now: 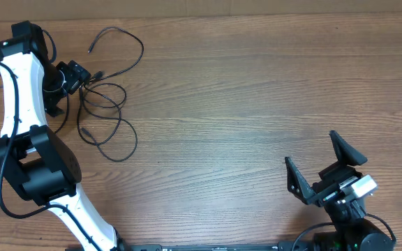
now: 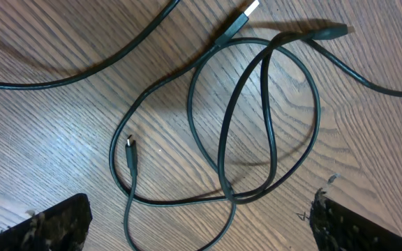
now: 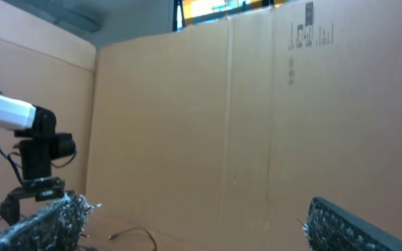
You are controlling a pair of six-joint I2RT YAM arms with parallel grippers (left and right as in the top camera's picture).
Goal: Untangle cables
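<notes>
The overhead view was bright and evenly lit. The table (image 1: pixel 243 104) gave no glare, and the cables (image 1: pixel 142 47) threw only faint shadows. In the left wrist view the cables (image 2: pixel 130 159) were sharp, with soft shadows close beside them, but the dark fingertips (image 2: pixel 47 226) at 7 and 5 o'clock were blurred. The right wrist view was dimmer and soft, and the window strip (image 3: pixel 218 8) at 12 o'clock was overexposed.

From overhead, looks straight down on whole table (image 1: pixel 257 104). From left wrist, faces down close on cables (image 2: pixel 130 153), shared with overhead. From right wrist, faces level at cardboard wall (image 3: pixel 257 125).
</notes>
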